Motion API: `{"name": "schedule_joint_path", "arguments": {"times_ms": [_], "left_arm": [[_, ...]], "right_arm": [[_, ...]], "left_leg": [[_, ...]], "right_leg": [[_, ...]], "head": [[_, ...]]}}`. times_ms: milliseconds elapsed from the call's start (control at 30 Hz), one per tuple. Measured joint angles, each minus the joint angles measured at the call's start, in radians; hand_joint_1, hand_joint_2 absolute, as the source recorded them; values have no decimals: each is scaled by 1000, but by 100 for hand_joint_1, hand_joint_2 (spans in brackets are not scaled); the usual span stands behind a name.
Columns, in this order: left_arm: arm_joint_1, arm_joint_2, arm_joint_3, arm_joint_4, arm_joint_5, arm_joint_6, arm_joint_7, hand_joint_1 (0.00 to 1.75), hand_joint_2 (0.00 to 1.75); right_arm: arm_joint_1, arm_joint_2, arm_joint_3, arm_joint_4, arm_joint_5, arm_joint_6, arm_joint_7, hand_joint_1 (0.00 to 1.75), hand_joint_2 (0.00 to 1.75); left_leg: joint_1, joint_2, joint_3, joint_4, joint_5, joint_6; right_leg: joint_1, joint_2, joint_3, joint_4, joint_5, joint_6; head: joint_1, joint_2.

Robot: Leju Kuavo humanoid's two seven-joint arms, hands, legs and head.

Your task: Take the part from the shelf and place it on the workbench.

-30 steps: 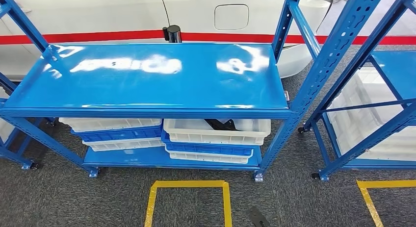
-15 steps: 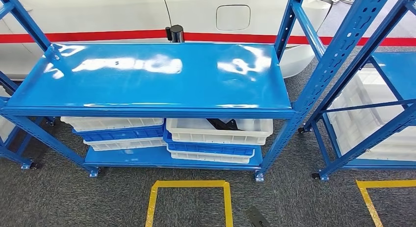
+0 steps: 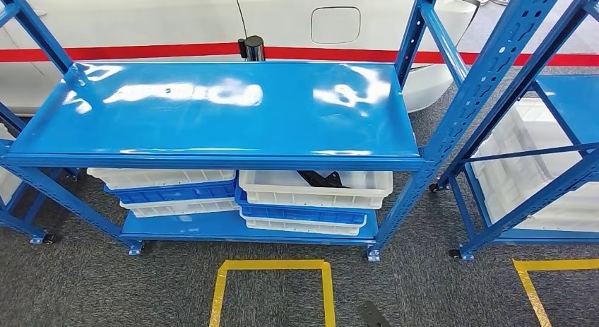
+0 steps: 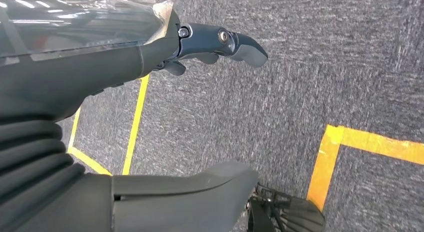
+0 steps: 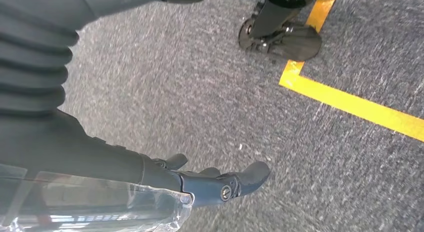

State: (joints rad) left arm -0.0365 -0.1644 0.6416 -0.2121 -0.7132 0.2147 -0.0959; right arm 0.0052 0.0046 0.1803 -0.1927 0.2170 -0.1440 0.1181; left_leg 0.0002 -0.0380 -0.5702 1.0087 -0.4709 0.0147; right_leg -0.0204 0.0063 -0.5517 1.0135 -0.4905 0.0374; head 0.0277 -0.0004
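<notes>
The part (image 3: 319, 178) is seen as a black, flat, angular piece lying in a white bin (image 3: 314, 188) on the lower level of the blue shelf (image 3: 212, 111); most of it is hidden by the upper board, so its full shape cannot be told. The bin is stacked on a blue bin (image 3: 300, 215) and another white one, and a like stack (image 3: 166, 191) stands just beside it. The upper board is glossy and bears bright reflections. Yellow tape (image 3: 272, 265) is laid in a square outline on the grey carpet (image 3: 106, 284) before the shelf. The left hand (image 4: 210, 44) is held over the carpet with fingers stretched out and nothing grasped. The right hand (image 5: 215, 182) is likewise held over the carpet, fingers extended and apart, holding nothing.
</notes>
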Motion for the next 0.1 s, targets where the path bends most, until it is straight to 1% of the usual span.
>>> {"name": "schedule_joint_path", "arguments": {"times_ms": [67,100], "left_arm": [[13,11,-43,-11,53,-16,7,0,44],[16,14,-54,-13,65,-20,9,0,0]], "right_arm": [[10,0,-10,-11,-16,10,-9,0,87],[13,0,-13,-14,-20,13,-11,0,58]], "left_leg": [[0,0,0,0,0,0],[0,0,0,0,0,0]], "right_leg": [[0,0,0,0,0,0],[0,0,0,0,0,0]], "head": [[0,0],[0,0]]}}
